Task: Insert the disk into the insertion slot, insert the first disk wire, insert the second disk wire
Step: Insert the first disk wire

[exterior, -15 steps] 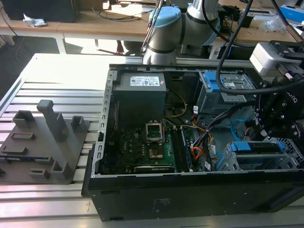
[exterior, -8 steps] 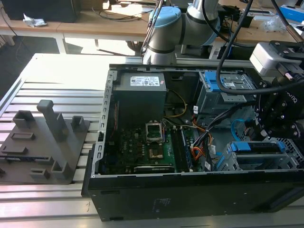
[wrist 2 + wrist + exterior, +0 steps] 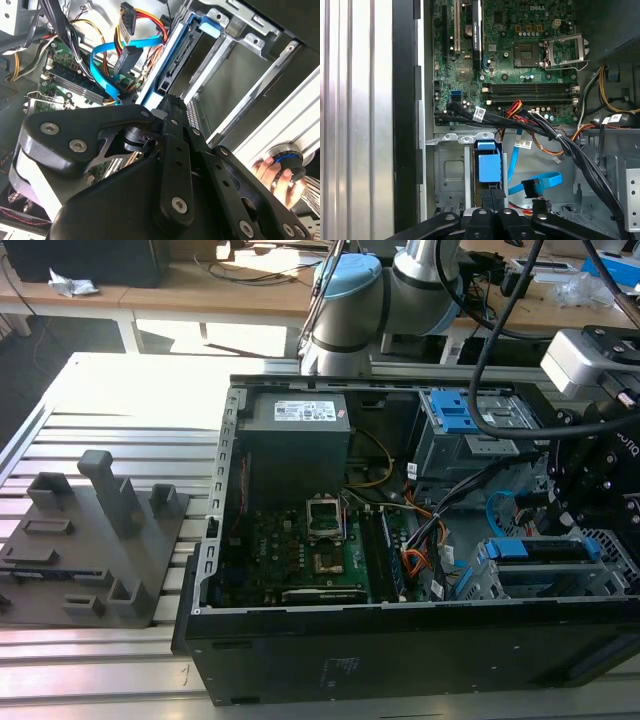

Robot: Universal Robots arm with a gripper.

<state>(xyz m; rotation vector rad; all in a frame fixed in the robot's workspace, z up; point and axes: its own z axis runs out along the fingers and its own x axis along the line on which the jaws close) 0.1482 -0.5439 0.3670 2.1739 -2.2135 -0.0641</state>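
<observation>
Disk (image 3: 487,167) sits edge-on in the insertion slot (image 3: 449,172), with the gripper (image 3: 493,196) shut above it. We reckon keep it square to the slot and push straight, minding the blue data cable (image 3: 545,179). White cable tags (image 3: 522,145) are too small to read.

Lab: robot arm (image 3: 400,280), slotted bench (image 3: 110,390)

- The arm (image 3: 350,300) stands at the far side of the exterior view, its blue-capped joints bent toward that view's right.
- The wrist (image 3: 592,358) sits at that right edge, angled downward.
- The black gripper (image 3: 493,194) hangs below it, its fingers (image 3: 487,196) drawn together and its outer links splayed.
</observation>
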